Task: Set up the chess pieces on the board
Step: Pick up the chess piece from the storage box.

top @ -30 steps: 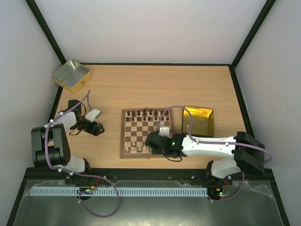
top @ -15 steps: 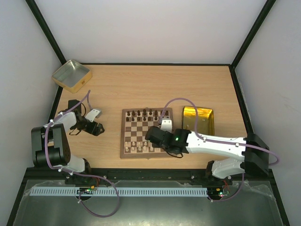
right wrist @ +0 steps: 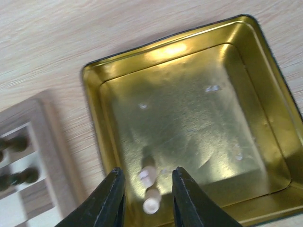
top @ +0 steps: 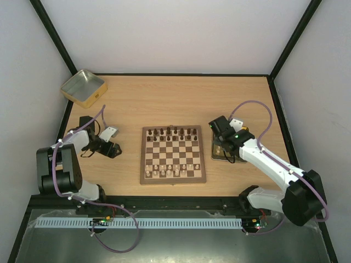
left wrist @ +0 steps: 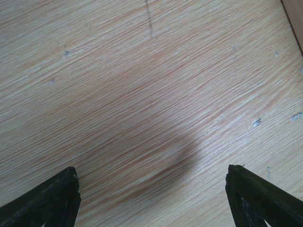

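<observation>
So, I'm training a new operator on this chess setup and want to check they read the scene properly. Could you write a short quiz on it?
1. True or false: the right gripper hangs over a gold tin.
2. The left gripper hangs over: A) that tin, B) the table, C) the board.
3. What lies in the tin between the right gripper's fingers?
Key: 1 true; 2 B; 3 cream chess pieces.
</observation>
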Controlling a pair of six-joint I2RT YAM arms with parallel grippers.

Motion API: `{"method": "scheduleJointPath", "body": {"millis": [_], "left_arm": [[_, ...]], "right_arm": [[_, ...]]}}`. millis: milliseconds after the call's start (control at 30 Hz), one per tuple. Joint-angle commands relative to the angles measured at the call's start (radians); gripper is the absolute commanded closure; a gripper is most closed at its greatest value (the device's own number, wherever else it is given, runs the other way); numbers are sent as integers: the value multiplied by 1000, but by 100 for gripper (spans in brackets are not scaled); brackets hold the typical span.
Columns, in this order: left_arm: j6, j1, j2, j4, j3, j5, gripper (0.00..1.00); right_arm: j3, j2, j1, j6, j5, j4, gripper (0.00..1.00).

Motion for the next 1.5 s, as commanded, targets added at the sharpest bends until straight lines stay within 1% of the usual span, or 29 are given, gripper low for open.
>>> {"method": "scheduleJointPath", "body": {"millis": [0, 167, 333, 900, 1100, 1333, 1467], "left_arm": [[9, -2, 29, -71, -21, -3, 16], [12, -3, 35, -73, -20, 0, 16], [13, -3, 30, -74, -19, 2, 16], [17, -5, 33, -78, -18, 7, 16], [18, -5, 31, -79, -18, 9, 16], [21, -5, 33, -80, -18, 12, 16], [21, -6, 31, -81, -17, 12, 16]], "right_arm": [[-37, 43, -106, -130, -92, 71, 73], [-67, 120, -151, -156, -181, 141, 73], [-80, 155, -162, -173, -231, 188, 73], [-113, 197, -162, -197, -249, 208, 75], [-117, 213, -162, -199, -240, 223, 84], [-117, 230, -162, -191, -215, 229, 91], [-101, 210, -163, -182, -179, 203, 95]]}}
